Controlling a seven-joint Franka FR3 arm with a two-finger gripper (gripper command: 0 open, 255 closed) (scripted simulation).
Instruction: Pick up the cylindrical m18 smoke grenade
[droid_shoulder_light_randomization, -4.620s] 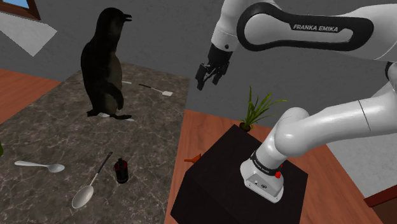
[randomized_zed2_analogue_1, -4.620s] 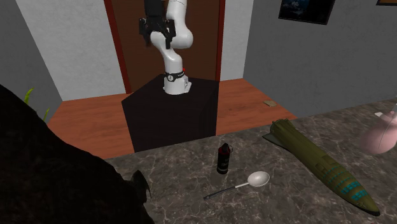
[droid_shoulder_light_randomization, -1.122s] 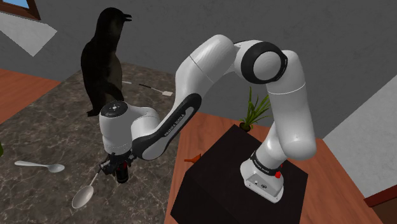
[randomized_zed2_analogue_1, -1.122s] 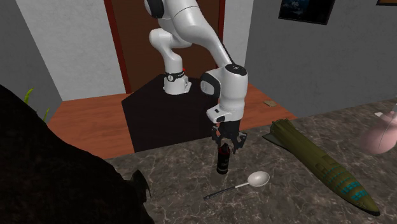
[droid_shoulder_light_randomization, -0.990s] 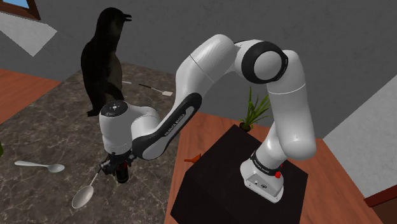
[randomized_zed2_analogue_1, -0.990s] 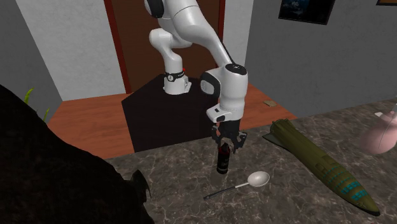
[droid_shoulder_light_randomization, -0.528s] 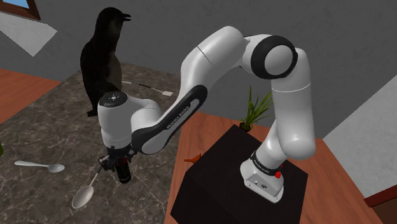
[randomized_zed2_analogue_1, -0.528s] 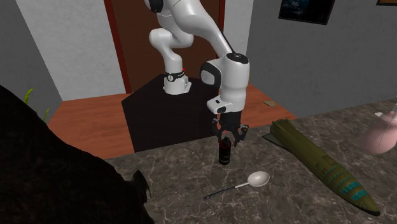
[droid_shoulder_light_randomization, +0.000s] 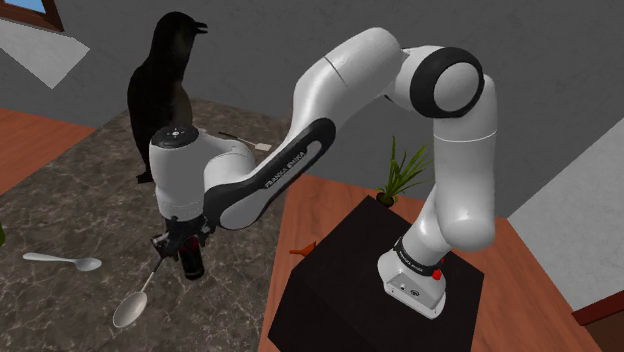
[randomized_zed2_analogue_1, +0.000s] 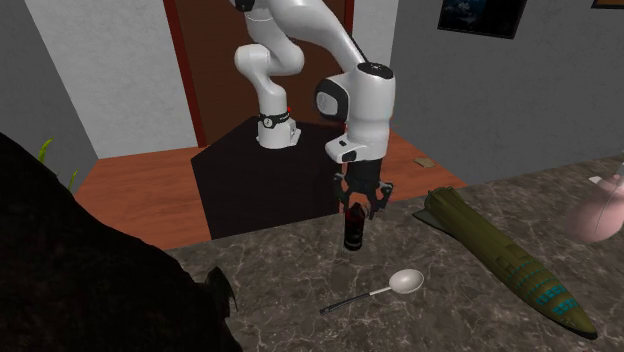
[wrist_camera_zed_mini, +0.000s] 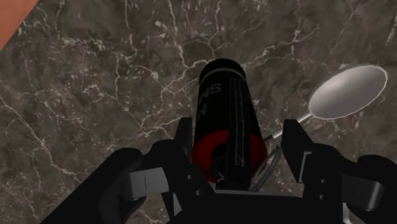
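— What colour is the smoke grenade (wrist_camera_zed_mini: 226, 121)?
— Black, with a red band near its top and pale lettering down its side. The end effector (wrist_camera_zed_mini: 238, 137) is black with silver-grey metal parts.
— And the bench (wrist_camera_zed_mini: 95, 83)?
— Dark grey-brown stone, veined with thin white lines. The spoon (wrist_camera_zed_mini: 348, 91) is silver-grey with a black handle.
— The bigger things?
— The penguin figure (droid_shoulder_light_randomization: 165, 95) is black. The long shell (randomized_zed2_analogue_1: 505, 262) is olive green with teal marks. The arm (droid_shoulder_light_randomization: 330, 85) is white with dark joints, its stand (droid_shoulder_light_randomization: 350, 270) black, the floor (droid_shoulder_light_randomization: 330, 195) reddish brown.
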